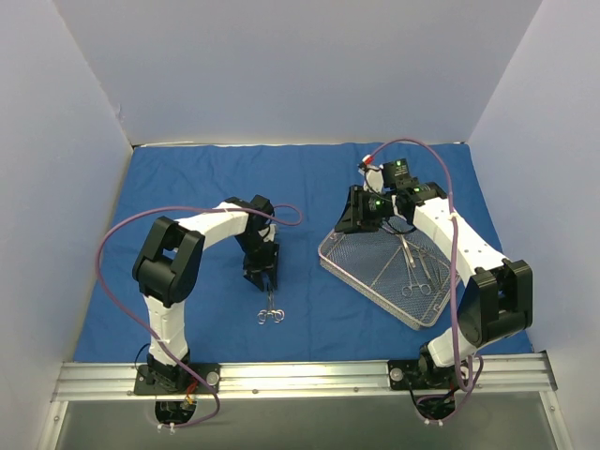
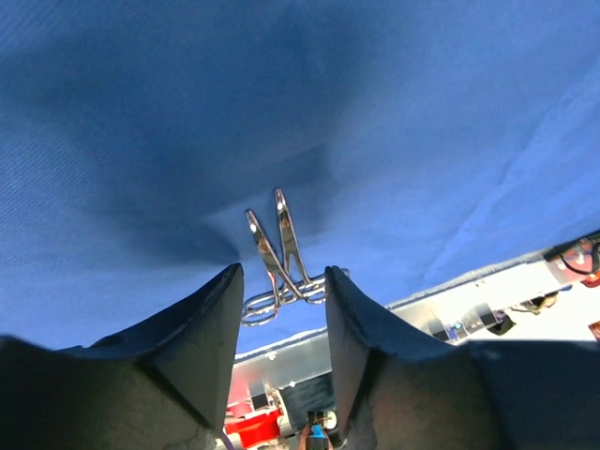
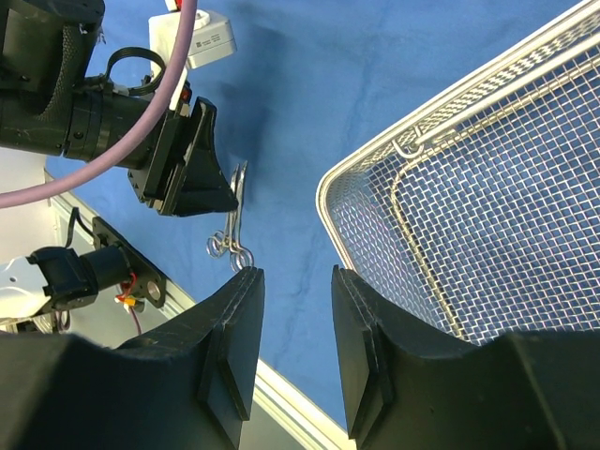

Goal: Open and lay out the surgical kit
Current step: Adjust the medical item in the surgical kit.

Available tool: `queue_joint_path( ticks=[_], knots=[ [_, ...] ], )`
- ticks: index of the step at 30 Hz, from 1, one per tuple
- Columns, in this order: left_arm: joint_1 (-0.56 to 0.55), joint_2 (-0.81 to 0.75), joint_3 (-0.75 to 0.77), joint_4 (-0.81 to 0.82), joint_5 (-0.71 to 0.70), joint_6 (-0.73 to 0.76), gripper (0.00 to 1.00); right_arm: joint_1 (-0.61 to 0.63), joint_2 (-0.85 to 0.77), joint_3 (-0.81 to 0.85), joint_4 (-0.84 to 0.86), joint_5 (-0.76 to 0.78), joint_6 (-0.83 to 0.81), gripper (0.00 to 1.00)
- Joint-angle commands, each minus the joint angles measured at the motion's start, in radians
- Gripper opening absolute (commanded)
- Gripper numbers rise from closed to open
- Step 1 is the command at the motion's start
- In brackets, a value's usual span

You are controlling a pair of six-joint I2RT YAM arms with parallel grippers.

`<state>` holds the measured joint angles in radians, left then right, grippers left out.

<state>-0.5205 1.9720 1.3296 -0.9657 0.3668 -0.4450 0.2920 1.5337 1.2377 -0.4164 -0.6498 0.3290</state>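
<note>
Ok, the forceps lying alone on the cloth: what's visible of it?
The forceps is slim, shiny steel, scissor-style: two ring handles, crossed arms, slightly parted tips. It lies flat on the blue cloth, rings toward the arm bases, left of the mesh tray and apart from it. The left gripper hangs over its tips; contact unclear.

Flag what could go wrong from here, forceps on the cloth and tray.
1. The forceps lie flat on the cloth between the left jaws; closing there may pinch a fold of cloth with them, or the thin steel may slip out.
2. The right jaws hang open and empty close beside the tray corner; a small drift could knock the rim and shift the tray.
3. The tools in the tray appear to overlap; lifting one may drag another.
</note>
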Motion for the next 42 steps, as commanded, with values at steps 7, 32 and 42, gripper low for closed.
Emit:
queue_joint_path(
  ticks=[7,32,42],
  knots=[
    [-0.047,0.022,0.048,0.024,-0.075,-0.046,0.39,-0.01,-0.052,-0.017,-0.031,0.013,-0.025,0.35],
    [-0.05,0.024,0.072,0.013,-0.114,-0.055,0.48,-0.011,-0.046,-0.021,-0.022,0.013,-0.025,0.35],
    [0.013,-0.108,0.045,-0.027,-0.088,-0.018,0.69,-0.027,-0.006,0.06,-0.073,0.152,-0.002,0.34]
  ],
)
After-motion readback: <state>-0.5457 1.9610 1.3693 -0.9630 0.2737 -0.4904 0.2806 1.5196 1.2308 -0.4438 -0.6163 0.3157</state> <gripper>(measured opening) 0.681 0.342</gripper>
